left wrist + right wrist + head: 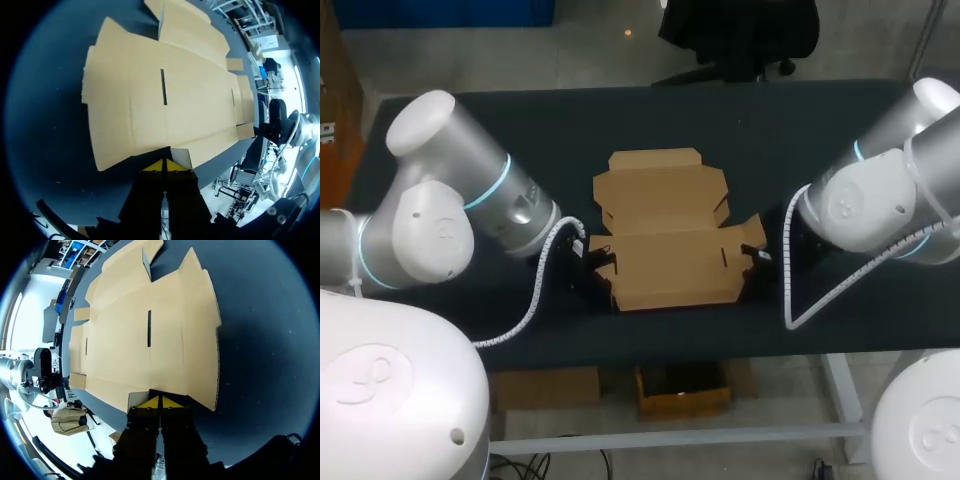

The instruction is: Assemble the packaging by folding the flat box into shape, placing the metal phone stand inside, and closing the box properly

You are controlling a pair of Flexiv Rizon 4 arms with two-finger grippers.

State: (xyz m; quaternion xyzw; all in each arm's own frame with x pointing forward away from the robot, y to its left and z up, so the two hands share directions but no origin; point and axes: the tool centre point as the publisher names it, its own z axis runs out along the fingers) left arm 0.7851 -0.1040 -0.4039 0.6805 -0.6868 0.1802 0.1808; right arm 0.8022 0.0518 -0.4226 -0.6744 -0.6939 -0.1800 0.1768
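Note:
The flat brown cardboard box lies unfolded in the middle of the dark table, its lid panel toward the far side. My left gripper sits low at the box's left end and is shut. In the left wrist view its yellow tips meet at the edge of the cardboard, beside a small raised flap. My right gripper is shut at the box's right end. Its yellow tips press together against the cardboard's edge. No metal phone stand shows in any view.
The table has a dark cloth cover, and its front edge runs close below the box. White cable loops hang from both wrists over the cloth. Bare cloth lies to the far left and far right of the box.

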